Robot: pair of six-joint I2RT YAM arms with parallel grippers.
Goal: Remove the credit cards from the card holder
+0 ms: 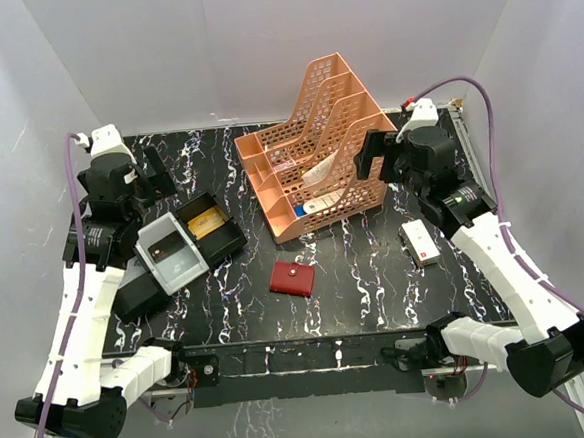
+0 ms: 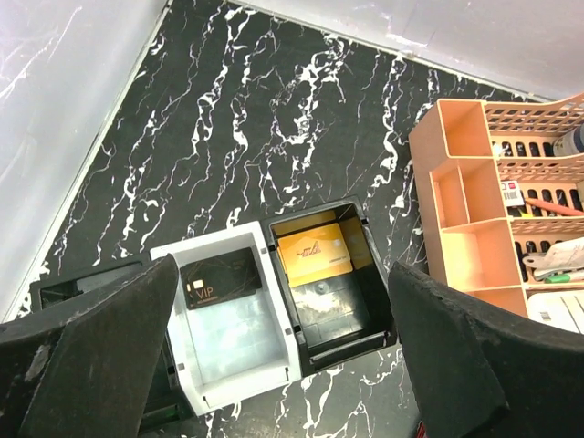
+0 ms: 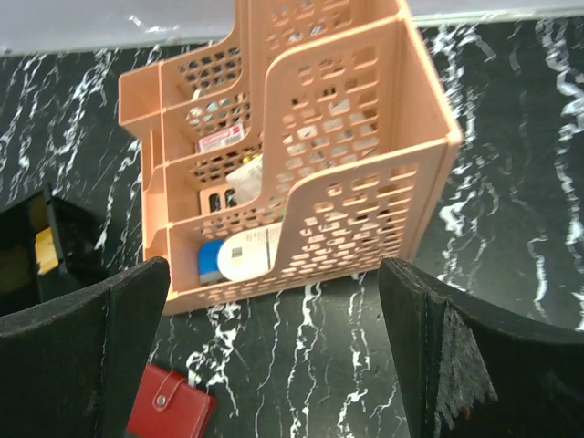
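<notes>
Over on the left, the left hand is hovering above the black tray, its fingers spread wide and gripping nothing. Inside the tray, a dark card marked VIP is lying in the grey insert, and an orange card is resting in the black compartment just beside it. Near the middle of the counter, the red card holder is lying flat and shut, its snap tab facing up, well apart from both hands. Behind it, the peach mesh organizer is standing with small items in its slots. The right hand is hanging beside the organizer, also wide open and empty. A small white box is sitting below that arm.
</notes>
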